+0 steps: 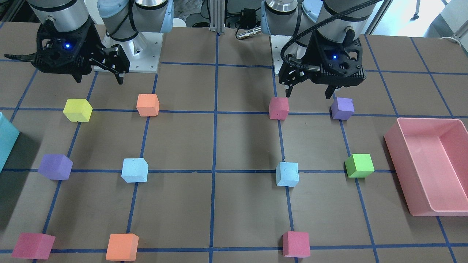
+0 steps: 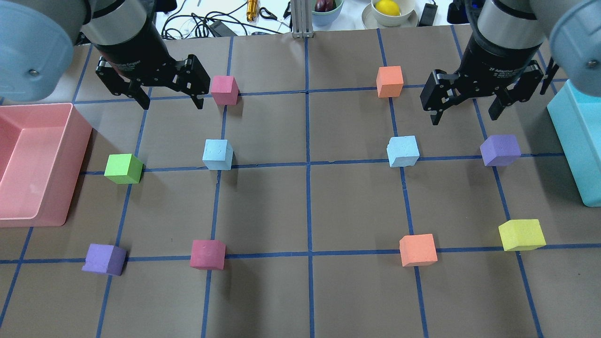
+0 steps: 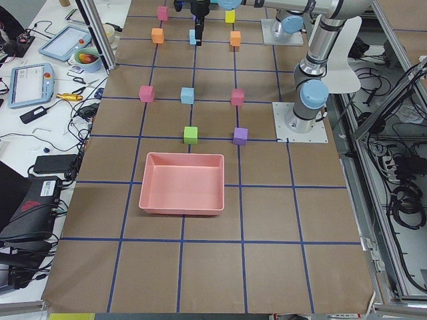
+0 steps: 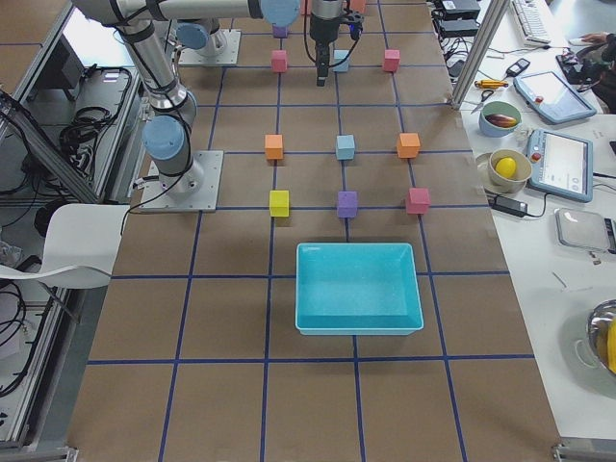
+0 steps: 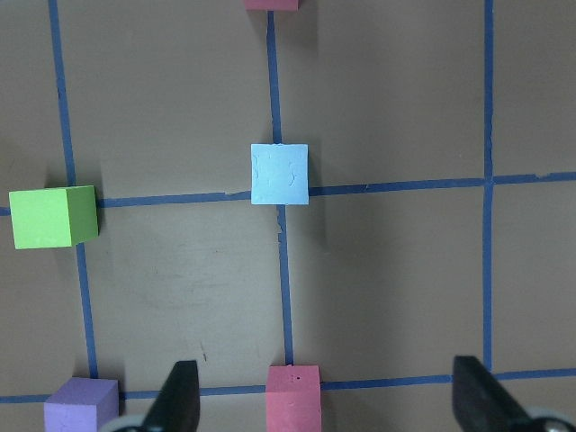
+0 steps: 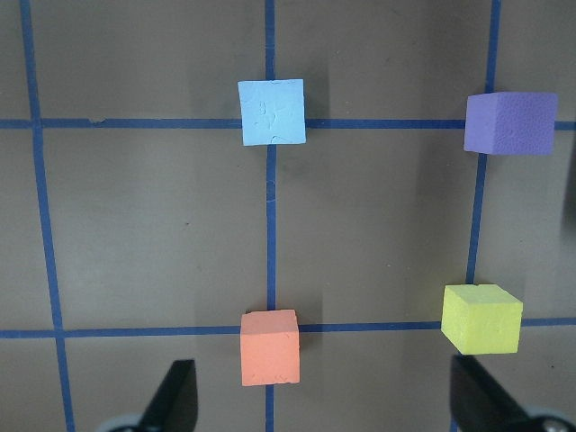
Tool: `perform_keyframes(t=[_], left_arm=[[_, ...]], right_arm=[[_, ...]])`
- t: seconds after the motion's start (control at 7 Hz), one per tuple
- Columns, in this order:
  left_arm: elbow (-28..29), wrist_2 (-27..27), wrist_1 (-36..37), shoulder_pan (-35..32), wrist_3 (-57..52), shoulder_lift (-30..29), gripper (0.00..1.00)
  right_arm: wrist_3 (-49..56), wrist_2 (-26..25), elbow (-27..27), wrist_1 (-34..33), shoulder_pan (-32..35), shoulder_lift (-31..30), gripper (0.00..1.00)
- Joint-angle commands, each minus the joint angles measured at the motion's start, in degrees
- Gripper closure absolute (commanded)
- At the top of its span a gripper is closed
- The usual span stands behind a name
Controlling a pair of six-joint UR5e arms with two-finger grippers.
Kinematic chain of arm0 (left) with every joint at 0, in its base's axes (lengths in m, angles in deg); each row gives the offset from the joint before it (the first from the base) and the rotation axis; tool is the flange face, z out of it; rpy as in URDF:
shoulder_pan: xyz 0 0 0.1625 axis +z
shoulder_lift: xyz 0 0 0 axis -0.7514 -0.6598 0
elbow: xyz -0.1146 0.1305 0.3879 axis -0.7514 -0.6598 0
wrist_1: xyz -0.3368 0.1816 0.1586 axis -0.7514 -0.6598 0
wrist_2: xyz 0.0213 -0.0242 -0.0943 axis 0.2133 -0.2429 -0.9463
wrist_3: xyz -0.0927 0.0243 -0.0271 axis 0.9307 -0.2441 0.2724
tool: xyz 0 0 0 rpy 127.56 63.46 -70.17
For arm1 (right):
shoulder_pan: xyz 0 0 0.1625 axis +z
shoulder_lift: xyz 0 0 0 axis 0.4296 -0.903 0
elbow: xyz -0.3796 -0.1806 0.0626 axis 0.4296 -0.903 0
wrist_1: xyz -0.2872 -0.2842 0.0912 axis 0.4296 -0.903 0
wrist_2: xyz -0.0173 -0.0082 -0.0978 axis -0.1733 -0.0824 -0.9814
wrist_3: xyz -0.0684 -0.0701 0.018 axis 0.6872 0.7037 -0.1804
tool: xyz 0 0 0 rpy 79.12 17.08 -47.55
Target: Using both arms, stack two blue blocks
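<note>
Left gripper (image 2: 171, 102): you see it spread, empty | right gripper (image 2: 465, 117): spread, empty | left blue block (image 2: 218, 154), right blue block (image 2: 403, 151): well apart, unstacked

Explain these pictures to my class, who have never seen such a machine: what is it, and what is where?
This is a robot: two metal arms at a table. Each ends in a black two-finger claw. The left claw and right claw both hang open above the table, holding nothing. One picture faces the robot from across the table, one looks over its shoulders, two look along the table from its ends, and two come from wrist cameras looking down. On the table lie separate foam cubes: two blue blocks, plus pink, orange, purple, green and yellow ones. A pink bin and a teal bin sit at its ends.
</note>
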Motion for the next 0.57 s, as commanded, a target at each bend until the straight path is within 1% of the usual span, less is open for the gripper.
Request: perform_keyframes(t=[0.0,0.43], left_arm=[[-0.2,0.1,0.1,0.0,0.0,0.2,0.0],[-0.3,0.0,0.1,0.0,0.0,0.2,0.0]], right_arm=[[0.0,0.1,0.1,0.0,0.0,0.1,0.0],[-0.1,-0.3,0.2,0.0,0.0,-0.3,0.0]])
